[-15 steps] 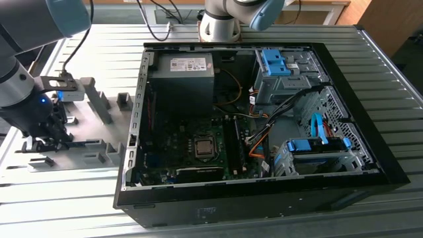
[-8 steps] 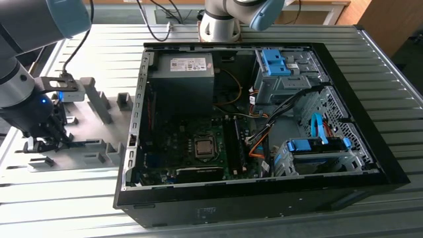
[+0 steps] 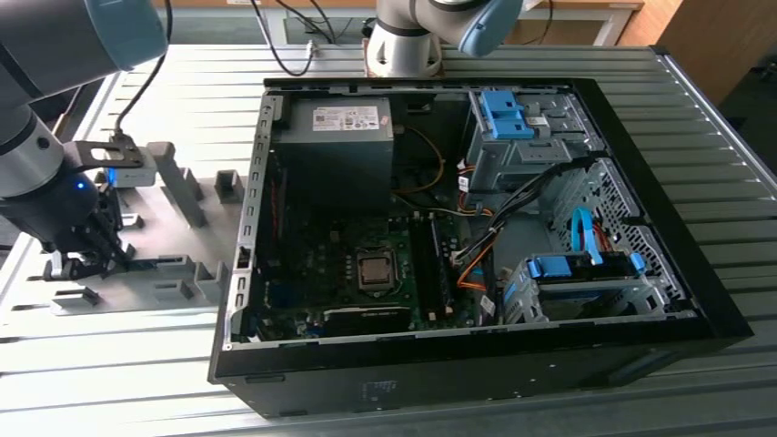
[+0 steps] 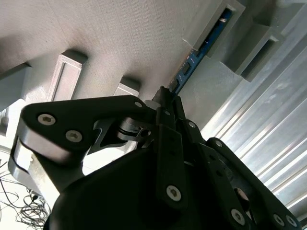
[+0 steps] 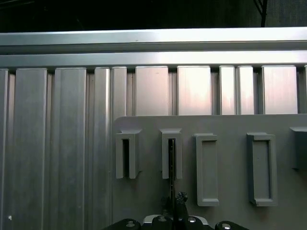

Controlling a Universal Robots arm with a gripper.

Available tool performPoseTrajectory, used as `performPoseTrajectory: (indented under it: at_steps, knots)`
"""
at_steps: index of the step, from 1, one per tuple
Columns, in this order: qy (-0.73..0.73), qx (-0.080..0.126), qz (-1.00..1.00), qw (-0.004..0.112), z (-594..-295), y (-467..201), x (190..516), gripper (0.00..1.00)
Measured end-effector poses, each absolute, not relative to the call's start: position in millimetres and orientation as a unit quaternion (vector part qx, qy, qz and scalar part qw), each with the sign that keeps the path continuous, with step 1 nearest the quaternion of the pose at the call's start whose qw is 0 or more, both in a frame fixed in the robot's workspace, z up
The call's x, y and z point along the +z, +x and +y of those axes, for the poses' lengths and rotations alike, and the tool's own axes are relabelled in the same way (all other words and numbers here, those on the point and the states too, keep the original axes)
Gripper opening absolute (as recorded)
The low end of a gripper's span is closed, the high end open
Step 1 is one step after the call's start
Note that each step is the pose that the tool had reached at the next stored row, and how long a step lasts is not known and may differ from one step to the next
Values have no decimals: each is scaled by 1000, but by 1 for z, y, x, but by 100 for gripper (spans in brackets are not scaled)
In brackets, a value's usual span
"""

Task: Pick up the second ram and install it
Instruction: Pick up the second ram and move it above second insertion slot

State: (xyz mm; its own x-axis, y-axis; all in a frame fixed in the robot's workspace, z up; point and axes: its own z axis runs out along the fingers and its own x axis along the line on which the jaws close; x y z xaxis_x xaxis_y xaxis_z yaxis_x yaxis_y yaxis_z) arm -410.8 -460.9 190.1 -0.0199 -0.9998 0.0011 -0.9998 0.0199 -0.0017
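Blue second ram (image 4: 191,64) is pinched at one end in my gripper (image 4: 166,97), jaws closed on it. Its far end sits in the grey holder block (image 4: 204,23) slot (beside the computer case (image 3: 486,373)). Risk: a tilted pull could jam or bend the stick.

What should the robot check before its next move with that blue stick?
1. The gripper is shut on the long thin blue ram stick: ok, its tips pinch the near end.
2. The stick's far end sits in the grey plastic holder block: ok.
3. The stick stands straight in its slot in the first wrist view: ok.
4. The big black computer case is open on top: ok.
5. A free memory slot on the board: cannot tell.
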Motion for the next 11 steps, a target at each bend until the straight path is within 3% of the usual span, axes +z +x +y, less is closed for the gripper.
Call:
performPoseTrajectory:
  at_steps: [11]
  knots:
    - [-700, -1, 714, 0, -461, -411, 195, 14]
